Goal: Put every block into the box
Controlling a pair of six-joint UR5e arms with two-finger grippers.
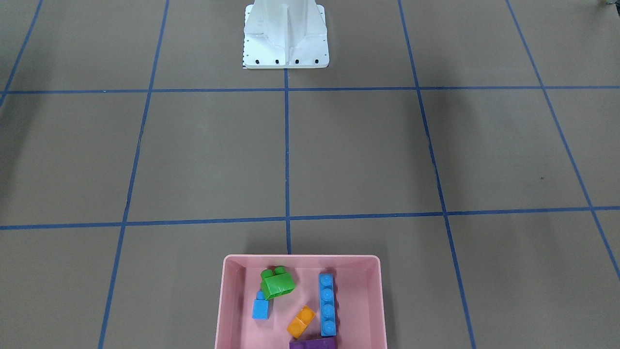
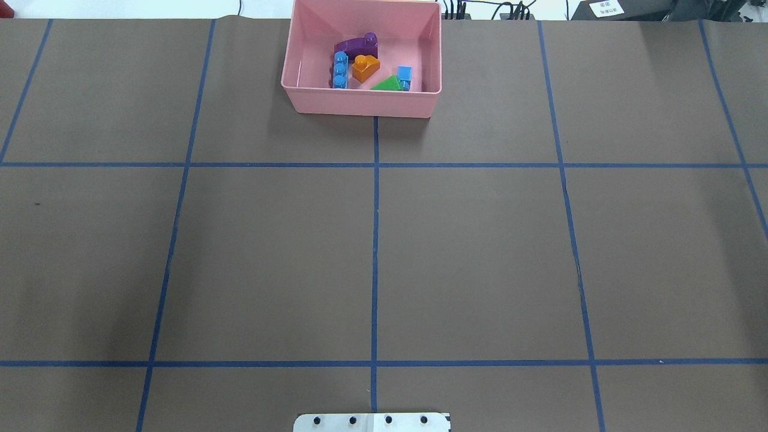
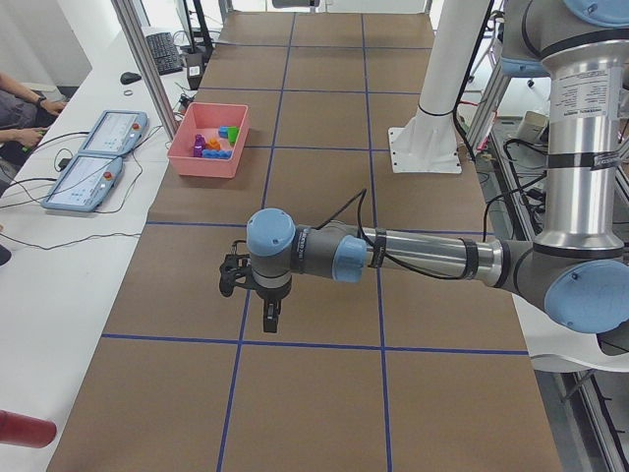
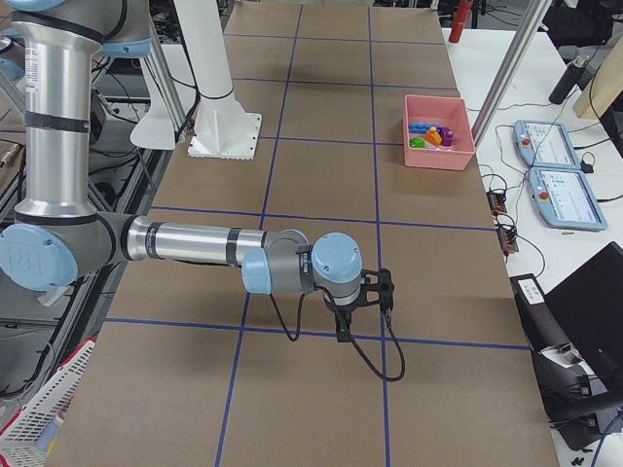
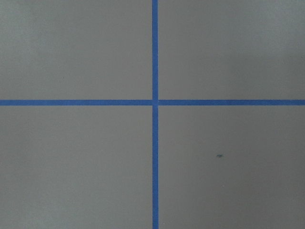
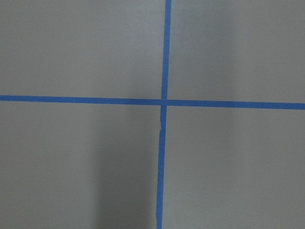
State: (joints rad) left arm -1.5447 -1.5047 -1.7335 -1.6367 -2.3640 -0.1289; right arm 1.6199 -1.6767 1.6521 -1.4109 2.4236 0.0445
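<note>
Shallow light-pink box (image 1: 361, 291) on the brown bench (image 1: 363, 155), at the edge farthest from the white robot base (image 1: 286, 43), met at its near wall by the centre blue tape line (image 1: 286, 145). Holds all five blocks. Toward one end, chunky green block (image 1: 277, 282), tilted, leaning on and touching the small blue block (image 1: 261, 308). Toward the other end, long four-stud blue block (image 1: 327, 304), studs up, lying from the robot-side wall toward the far wall. Between those two blues, orange block (image 1: 301, 321), turned at a slant, just beside the long one. Along the wall farthest from the robot, long purple block (image 1: 313, 343), partly cut off by the front-facing view's lower edge, close to the long blue one's end.

Well apart from the box, both arms held high over the bench. In the left side view, left tool (image 3: 269, 317) pointing straight down, close to a tape line; cannot tell whether spread or pressed together. In the right side view, right tool (image 4: 343, 331) pointing down likewise near a tape line; again cannot tell its state. Through each wrist camera, a crossing of blue tape on brown bench.
</note>
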